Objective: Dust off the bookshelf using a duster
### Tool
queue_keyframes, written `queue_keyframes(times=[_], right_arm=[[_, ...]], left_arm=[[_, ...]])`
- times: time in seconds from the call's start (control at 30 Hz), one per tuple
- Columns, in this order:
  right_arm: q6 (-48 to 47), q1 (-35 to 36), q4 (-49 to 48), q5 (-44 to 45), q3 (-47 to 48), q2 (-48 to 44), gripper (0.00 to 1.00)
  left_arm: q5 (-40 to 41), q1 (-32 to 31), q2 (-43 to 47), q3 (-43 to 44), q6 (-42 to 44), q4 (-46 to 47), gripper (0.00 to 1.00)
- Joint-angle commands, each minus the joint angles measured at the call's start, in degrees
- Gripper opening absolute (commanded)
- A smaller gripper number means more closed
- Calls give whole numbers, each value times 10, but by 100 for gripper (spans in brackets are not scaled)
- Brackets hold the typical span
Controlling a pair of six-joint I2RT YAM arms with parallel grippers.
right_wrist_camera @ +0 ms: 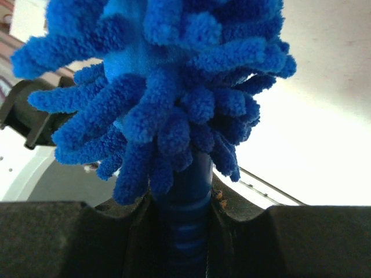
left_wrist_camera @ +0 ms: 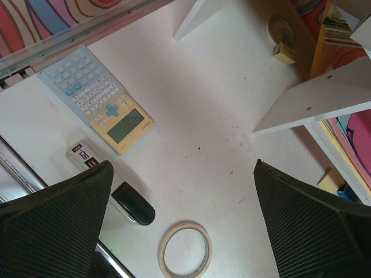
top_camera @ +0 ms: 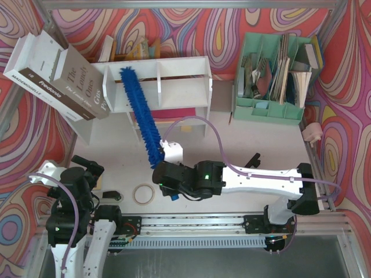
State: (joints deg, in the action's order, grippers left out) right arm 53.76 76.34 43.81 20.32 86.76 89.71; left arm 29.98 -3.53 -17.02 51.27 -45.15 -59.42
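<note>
Right wrist view: right gripper (right_wrist_camera: 184,227) pinches the handle of the fluffy blue microfibre duster (top_camera: 139,110) so its bristles reach the white wooden bookshelf (top_camera: 181,67) at eleven o'clock; left gripper (left_wrist_camera: 182,221) idles, jaws spread.

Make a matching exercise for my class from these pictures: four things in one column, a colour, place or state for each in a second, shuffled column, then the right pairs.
Column A
1. duster
2. left pincer
3. tape roll
4. calculator

Column B
a. open, holding nothing
b. pale blue and yellow, keys facing up
c. gripped by its handle in the right pincer, brush lying across the bookshelf's left compartment
d. cream ring lying flat on the table

Pairs: 1-c, 2-a, 3-d, 4-b
</note>
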Motion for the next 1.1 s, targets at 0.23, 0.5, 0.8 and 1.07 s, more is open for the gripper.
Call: queue_keyframes(times=[0.23, 0.5, 0.8, 1.07], right_arm=[[5, 29, -13, 36, 68, 40, 0], [89, 29, 87, 118, 25, -21, 0], [12, 33, -15, 29, 38, 27, 0], [-35, 51, -42, -11, 69, 80, 0]], left_arm=[[0, 3, 3, -7, 10, 8, 98], [-3, 3, 0, -7, 10, 9, 98], [-7, 3, 0, -6, 10, 10, 98], [-20, 3, -10, -8, 23, 20, 98]])
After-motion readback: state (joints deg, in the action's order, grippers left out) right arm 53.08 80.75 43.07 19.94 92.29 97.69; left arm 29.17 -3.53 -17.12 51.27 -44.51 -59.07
